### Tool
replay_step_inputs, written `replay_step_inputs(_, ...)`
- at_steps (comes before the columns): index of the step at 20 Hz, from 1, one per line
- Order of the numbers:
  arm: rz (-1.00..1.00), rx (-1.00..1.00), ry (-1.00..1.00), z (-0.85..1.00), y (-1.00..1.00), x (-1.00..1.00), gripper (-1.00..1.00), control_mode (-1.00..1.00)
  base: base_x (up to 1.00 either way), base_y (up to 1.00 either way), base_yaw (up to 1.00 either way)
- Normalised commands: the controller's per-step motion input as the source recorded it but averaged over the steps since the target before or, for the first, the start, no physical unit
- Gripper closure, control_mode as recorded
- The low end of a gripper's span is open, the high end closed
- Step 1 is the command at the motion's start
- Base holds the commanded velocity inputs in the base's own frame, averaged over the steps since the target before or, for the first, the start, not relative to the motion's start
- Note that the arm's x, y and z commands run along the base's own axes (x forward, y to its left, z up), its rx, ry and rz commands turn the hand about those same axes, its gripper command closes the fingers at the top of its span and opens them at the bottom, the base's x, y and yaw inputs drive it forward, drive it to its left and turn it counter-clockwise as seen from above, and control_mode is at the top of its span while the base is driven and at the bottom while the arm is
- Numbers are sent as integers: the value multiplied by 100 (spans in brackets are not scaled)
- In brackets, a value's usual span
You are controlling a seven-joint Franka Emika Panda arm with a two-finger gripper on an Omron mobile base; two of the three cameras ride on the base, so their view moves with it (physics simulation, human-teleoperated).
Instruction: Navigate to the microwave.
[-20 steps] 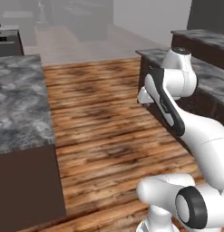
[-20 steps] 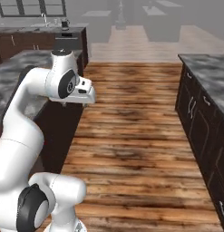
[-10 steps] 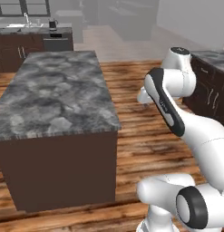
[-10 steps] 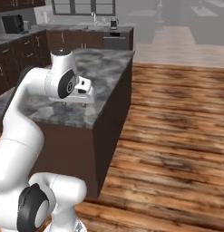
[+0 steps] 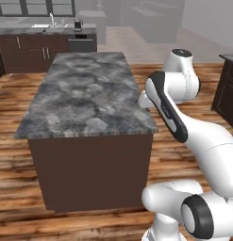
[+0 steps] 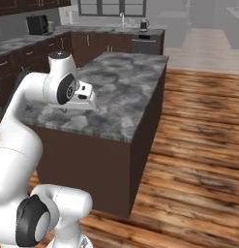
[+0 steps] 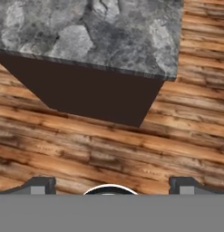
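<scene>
Beside the stone-topped bench [image 5: 85,94], jaws [image 7: 109,185] spread wide, grasping nothing, aimed down at wooden floor [image 7: 109,140]. Far off along the back wall, sink counter [image 5: 42,29] and dark box appliance [image 6: 37,24].

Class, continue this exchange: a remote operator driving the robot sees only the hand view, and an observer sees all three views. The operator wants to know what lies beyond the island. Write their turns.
Operator: I have an island corner and wood floor. What is past the island?
Observer: In the left base view, a back counter runs along the far wall, with a faucet and a kettle on it.
Operator: Anything off to the side?
Observer: In the right base view, a side counter at the left carries a black box appliance.
</scene>
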Motion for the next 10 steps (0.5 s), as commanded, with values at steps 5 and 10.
replay_step_inputs(5,0,0,0,0,0,0,-100,100,26,97,0)
replay_step_inputs(10,0,0,0,0,0,0,-100,100,31,100,0)
